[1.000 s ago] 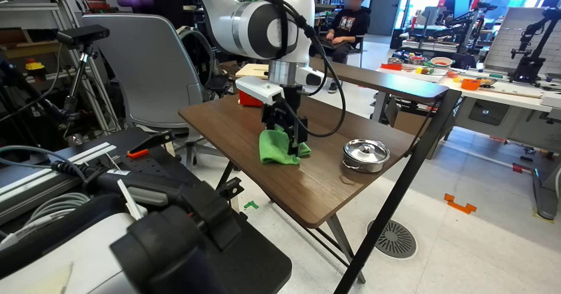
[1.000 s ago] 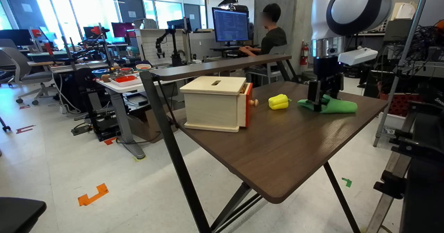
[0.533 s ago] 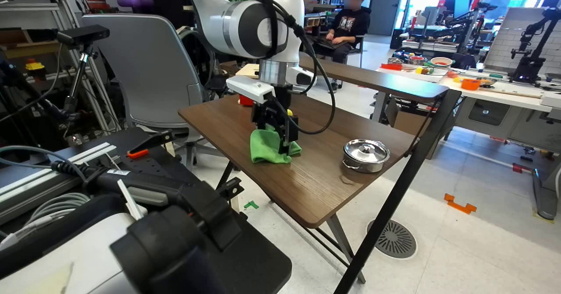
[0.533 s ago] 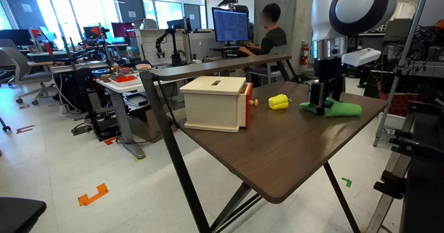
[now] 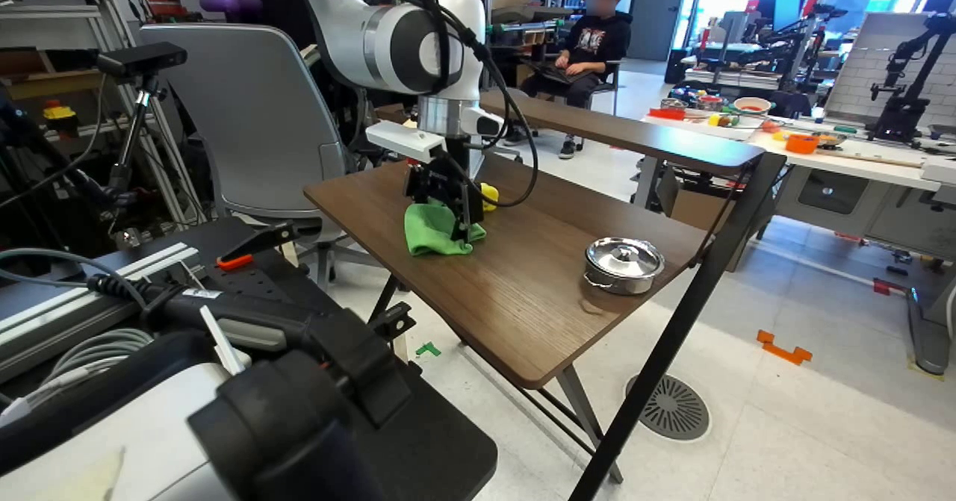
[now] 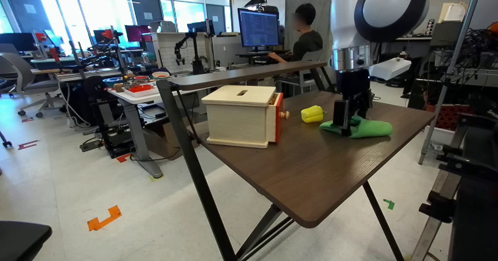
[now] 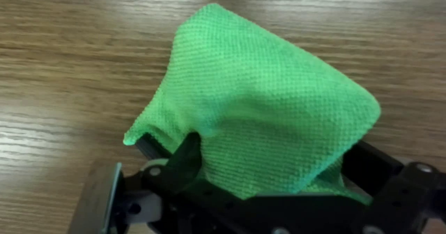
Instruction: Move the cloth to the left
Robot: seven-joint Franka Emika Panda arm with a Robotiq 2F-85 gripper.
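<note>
The green cloth (image 5: pixel 432 231) lies bunched on the brown table (image 5: pixel 523 314). It also shows in an exterior view (image 6: pixel 371 128) and fills the middle of the wrist view (image 7: pixel 258 77). My gripper (image 5: pixel 446 225) points down at the cloth, low over the table, as in an exterior view (image 6: pixel 354 124). In the wrist view my gripper (image 7: pixel 273 145) has its fingers wide apart, with cloth bulging between them. The left finger presses into a fold, and a corner of cloth sticks out beyond it. The right fingertip is partly hidden behind cloth.
A yellow pepper (image 6: pixel 312 114) lies near the gripper, and it also shows in an exterior view (image 5: pixel 489 196). A wooden box (image 6: pixel 237 123) with a red-fronted drawer (image 6: pixel 278 117) stands on the table. A lidded metal pot (image 5: pixel 624 265) sits near a table edge.
My gripper and the cloth have moved together across the table: left and away in an exterior view, more of the yellow pepper showing there. The fingers look unchanged.
</note>
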